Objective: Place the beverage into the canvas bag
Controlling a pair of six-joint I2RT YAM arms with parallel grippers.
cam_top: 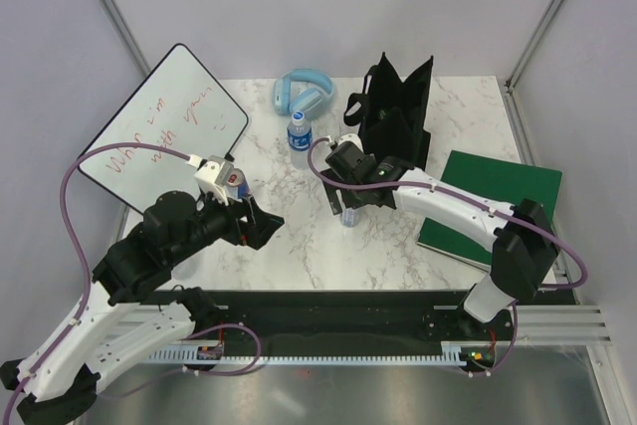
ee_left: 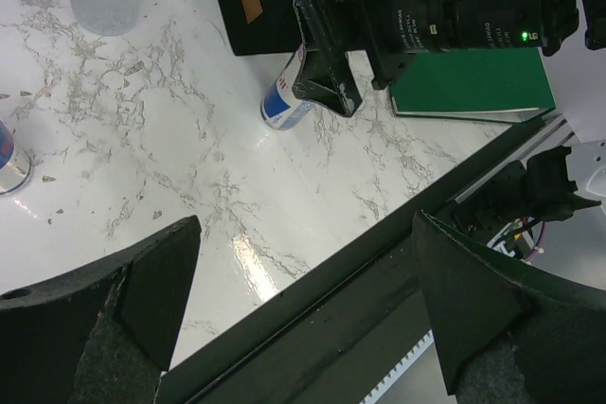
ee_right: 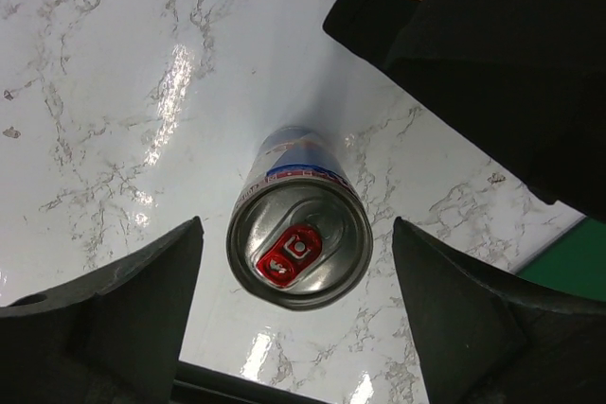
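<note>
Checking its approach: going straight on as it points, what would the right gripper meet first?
The right gripper would likely meet the upright can, centred between its open fingers; depth is unclear.

The white marble table carries a black canvas bag standing at upper centre-right, with blue headphones and an upright water bottle to its left. A can stands mid-frame and a second can left of it. A green book lies flat at right, and a whiteboard overhangs the upper left.
</note>
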